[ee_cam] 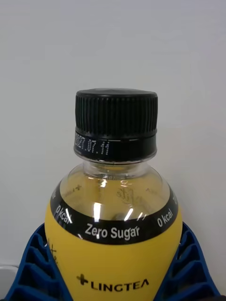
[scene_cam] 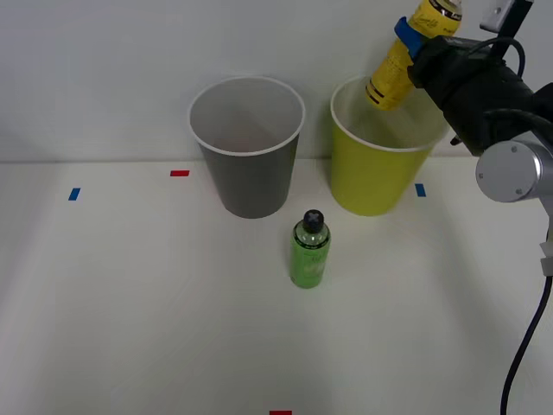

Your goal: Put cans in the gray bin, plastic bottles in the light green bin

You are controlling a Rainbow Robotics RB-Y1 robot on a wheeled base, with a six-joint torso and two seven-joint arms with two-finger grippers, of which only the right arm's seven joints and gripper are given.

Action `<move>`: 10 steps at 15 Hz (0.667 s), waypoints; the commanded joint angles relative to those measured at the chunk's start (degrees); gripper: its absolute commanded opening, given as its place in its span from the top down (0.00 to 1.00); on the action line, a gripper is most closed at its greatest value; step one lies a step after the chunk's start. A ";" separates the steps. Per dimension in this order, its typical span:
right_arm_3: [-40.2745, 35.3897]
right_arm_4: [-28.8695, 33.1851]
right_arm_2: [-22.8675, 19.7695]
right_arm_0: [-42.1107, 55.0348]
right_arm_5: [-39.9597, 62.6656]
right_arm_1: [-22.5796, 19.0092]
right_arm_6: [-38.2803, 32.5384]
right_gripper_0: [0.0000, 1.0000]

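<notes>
The right arm's fingers (scene_cam: 413, 41) are clamping the yellow bottle (scene_cam: 399, 67) around its upper body, holding it tilted with its base hanging over the light green bin (scene_cam: 380, 177), while the green bottle (scene_cam: 309, 249) is standing on the desk (scene_cam: 130, 303) before the gray bin (scene_cam: 249, 173).

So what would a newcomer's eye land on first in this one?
Probably the yellow bottle, tilted and clamped in the right gripper above the light green bin at the table's back right; the wrist view shows its black cap and "Zero Sugar" band between the blue ribbed fingers. Next, the green bottle standing upright alone in front of both bins, with the gray bin left of the light green one.
</notes>
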 commanded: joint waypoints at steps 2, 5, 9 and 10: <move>0.04 0.02 0.11 0.33 -0.33 0.90 0.02 0.29; 0.04 0.02 0.38 0.51 -1.30 2.57 0.02 0.06; 0.04 0.02 1.43 0.51 -3.23 4.06 0.29 0.04; 0.04 0.02 1.78 0.51 -3.59 3.97 0.37 0.04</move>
